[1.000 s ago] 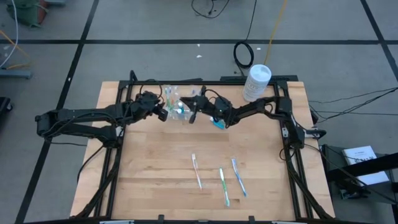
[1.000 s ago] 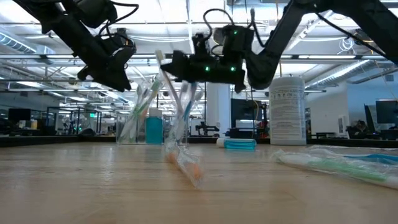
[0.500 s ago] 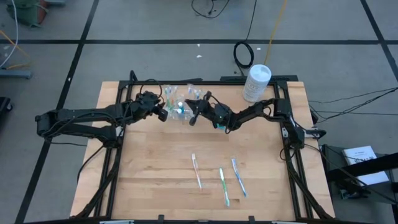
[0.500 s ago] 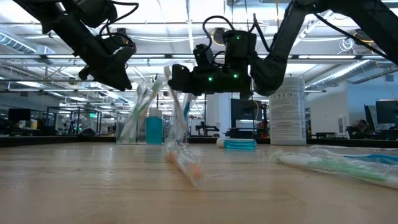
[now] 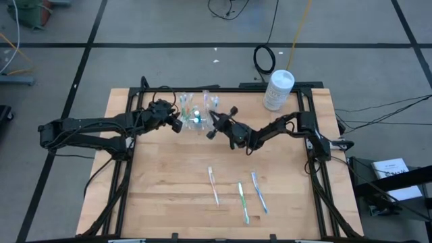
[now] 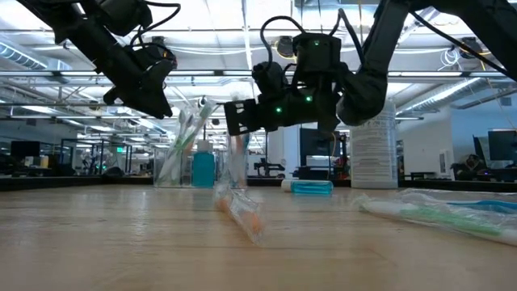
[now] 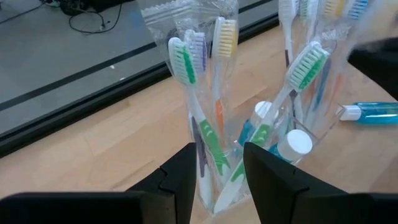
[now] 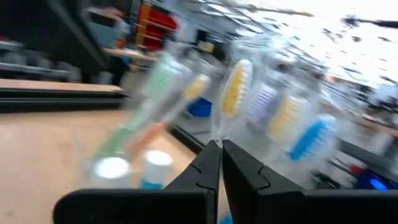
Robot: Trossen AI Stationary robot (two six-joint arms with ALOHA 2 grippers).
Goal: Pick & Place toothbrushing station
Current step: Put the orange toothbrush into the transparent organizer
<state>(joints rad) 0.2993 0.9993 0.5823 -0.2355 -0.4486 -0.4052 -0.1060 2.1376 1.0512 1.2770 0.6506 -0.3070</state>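
Clear plastic marks the toothbrushing station (image 5: pixel 192 116), seen at about eleven o'clock on the wooden table (image 5: pixel 169 196) and packed with wrapped toothbrushes (image 7: pixel 205 118). At its nine o'clock side is the left gripper (image 5: pixel 177 121) — fingers (image 7: pixel 183 171) part open. The right gripper (image 5: pixel 210 131), at its four o'clock side, is pressed together on a wrapped toothbrush (image 8: pixel 233 93). Three toothbrushes (image 5: pixel 237 192) are laid out at five o'clock — well apart.

Clear glossy plastic toothbrushing station (image 7: pixel 249 149), matt pale wood table (image 5: pixel 169 196), crinkly clear-wrapped toothbrushes (image 5: pixel 239 199)
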